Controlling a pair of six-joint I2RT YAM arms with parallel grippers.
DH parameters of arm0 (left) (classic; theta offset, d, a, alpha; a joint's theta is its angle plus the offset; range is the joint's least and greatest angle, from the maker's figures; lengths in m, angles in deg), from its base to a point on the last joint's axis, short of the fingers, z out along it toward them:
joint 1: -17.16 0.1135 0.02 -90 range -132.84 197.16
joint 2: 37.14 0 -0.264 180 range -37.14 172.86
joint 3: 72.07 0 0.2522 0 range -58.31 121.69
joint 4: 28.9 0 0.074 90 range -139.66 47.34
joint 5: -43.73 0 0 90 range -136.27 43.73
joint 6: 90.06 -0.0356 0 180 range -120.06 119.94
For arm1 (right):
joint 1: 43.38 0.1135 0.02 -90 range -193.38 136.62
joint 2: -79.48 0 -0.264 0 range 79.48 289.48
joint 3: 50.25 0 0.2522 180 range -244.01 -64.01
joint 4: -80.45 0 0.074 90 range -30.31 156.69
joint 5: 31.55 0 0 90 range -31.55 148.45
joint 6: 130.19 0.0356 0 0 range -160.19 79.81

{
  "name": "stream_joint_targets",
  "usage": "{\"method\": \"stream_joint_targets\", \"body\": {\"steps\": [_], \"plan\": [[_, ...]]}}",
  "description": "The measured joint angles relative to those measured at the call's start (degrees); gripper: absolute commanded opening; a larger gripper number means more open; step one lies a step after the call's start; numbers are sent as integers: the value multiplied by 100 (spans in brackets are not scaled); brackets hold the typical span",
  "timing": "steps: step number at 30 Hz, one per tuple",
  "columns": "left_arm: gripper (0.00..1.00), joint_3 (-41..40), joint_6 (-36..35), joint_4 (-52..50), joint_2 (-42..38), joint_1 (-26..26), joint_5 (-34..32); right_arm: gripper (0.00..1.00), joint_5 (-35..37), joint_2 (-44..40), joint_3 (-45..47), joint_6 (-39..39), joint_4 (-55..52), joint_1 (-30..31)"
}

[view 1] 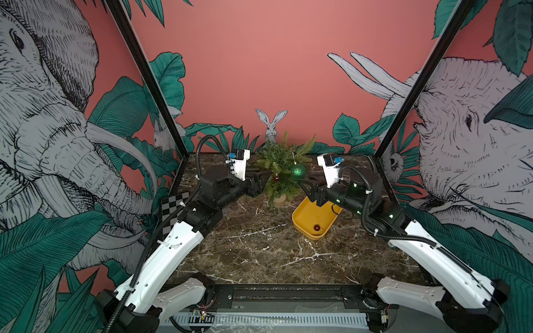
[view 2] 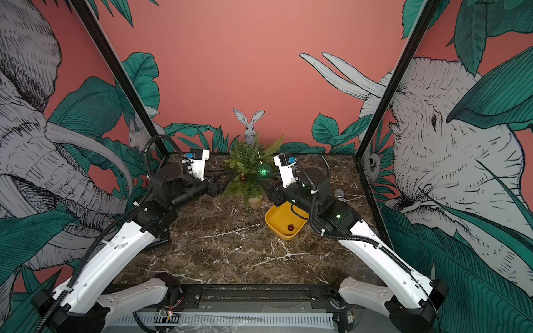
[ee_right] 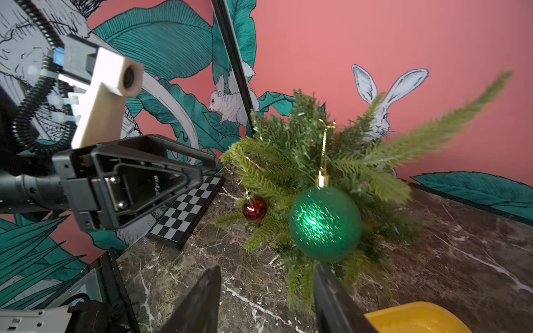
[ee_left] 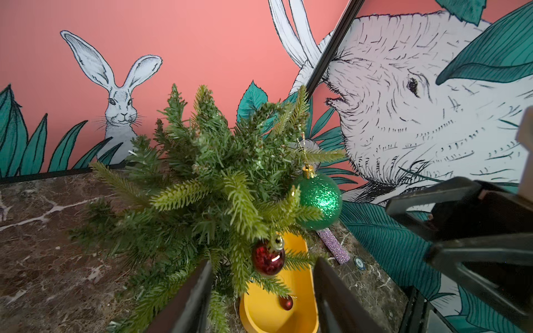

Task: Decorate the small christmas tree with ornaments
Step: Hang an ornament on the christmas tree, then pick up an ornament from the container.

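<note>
In both top views the tree (view 1: 278, 167) (view 2: 248, 168) stands upright on its tan base at the back of the worktop (view 1: 259, 253), between the two hands. One long frond points up and to the right. The green ball (view 1: 298, 170) (view 2: 263, 170) hangs on the tree's right side, cap up. The red ball (view 1: 276, 177) (view 2: 243, 178) hangs lower on the left. A second red ball (view 1: 317, 227) lies in the yellow tray (view 1: 305, 214) near the base.

In the left wrist view the left hand (ee_left: 264, 276) has its fingers well apart and holds nothing. The red ball (ee_left: 267, 258) dangles from a frond just past the fingertips.

In the right wrist view the right hand (ee_right: 265, 288) is partly open and empty. The green ball (ee_right: 325, 223) hangs from a gold cord that runs straight up. It sits just above one fingertip; I cannot tell whether they touch.
</note>
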Motion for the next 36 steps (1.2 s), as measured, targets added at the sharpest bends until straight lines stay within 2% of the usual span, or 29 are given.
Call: {"method": "stream_joint_targets", "body": {"steps": [5, 10, 15, 20, 36], "plan": [[60, -345, -2, -46, -192, 0, 138, 50, 387, -542, 612, 450, -275, -280], [60, -1040, 70, -46, -363, 0, 269, 46, 538, -413, 1095, 1034, -684, -695], [60, -1698, 249, 0, -564, 0, 317, 43, 730, 481, 1051, 1364, -1440, -811], [59, -2205, 494, 264, -546, 0, 389, 39, 944, 1650, 704, 1364, -2050, -896], [59, -2535, 730, 542, -538, 0, 417, 40, 914, 3591, 682, 1117, -1790, -1349]]}}
